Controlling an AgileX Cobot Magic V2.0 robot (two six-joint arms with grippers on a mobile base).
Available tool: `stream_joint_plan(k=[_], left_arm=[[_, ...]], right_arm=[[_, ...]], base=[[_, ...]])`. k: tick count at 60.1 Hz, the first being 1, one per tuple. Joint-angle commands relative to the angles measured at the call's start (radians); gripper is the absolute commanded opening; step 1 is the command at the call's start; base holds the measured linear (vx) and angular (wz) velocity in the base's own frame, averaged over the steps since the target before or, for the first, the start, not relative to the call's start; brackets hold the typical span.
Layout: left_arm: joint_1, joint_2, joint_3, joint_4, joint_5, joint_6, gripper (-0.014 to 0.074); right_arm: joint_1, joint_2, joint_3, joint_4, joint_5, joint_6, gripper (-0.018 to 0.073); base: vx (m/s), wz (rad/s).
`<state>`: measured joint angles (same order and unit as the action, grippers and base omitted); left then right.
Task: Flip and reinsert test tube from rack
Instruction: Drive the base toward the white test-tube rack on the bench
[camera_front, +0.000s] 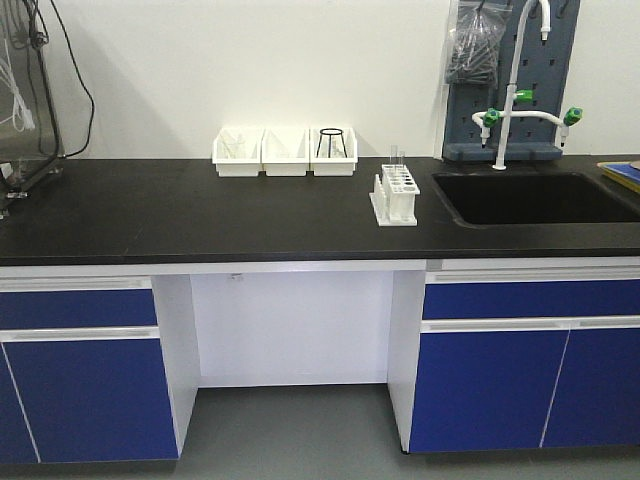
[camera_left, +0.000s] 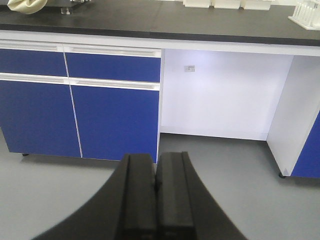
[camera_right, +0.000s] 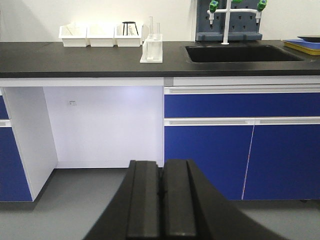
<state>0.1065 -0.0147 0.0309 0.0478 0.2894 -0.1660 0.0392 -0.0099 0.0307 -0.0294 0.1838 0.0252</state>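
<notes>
Looking out from both wrists, I see my left gripper (camera_left: 156, 167) low in front of the blue cabinets, fingers pressed together on nothing. Up on the black countertop (camera_front: 150, 215), three white bins (camera_front: 285, 152) sit at the back. Right of them stands the rack (camera_front: 396, 196), the test tube (camera_front: 394, 157) upright at its far end, just beside the sink (camera_front: 530, 200). My right gripper (camera_right: 162, 167) is likewise pinched together, empty.
</notes>
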Motion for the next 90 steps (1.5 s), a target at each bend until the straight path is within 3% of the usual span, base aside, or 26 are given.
stream_joint_plan(k=[1, 48, 90], left_arm=[[-0.007, -0.003, 0.002, -0.004, -0.088, 0.0, -0.0006], [-0.007, -0.003, 0.002, -0.004, -0.088, 0.0, -0.0006], [-0.007, -0.003, 0.002, -0.004, -0.088, 0.0, -0.0006]], right_arm=[[-0.006, -0.01, 0.0, -0.013, -0.083, -0.002, -0.0012], [-0.006, -0.01, 0.0, -0.013, -0.083, -0.002, -0.0012], [-0.007, -0.01, 0.0, -0.014, -0.083, -0.002, -0.0012]], base=[[0.0, 0.0], [0.04, 0.0], [0.4, 0.01]])
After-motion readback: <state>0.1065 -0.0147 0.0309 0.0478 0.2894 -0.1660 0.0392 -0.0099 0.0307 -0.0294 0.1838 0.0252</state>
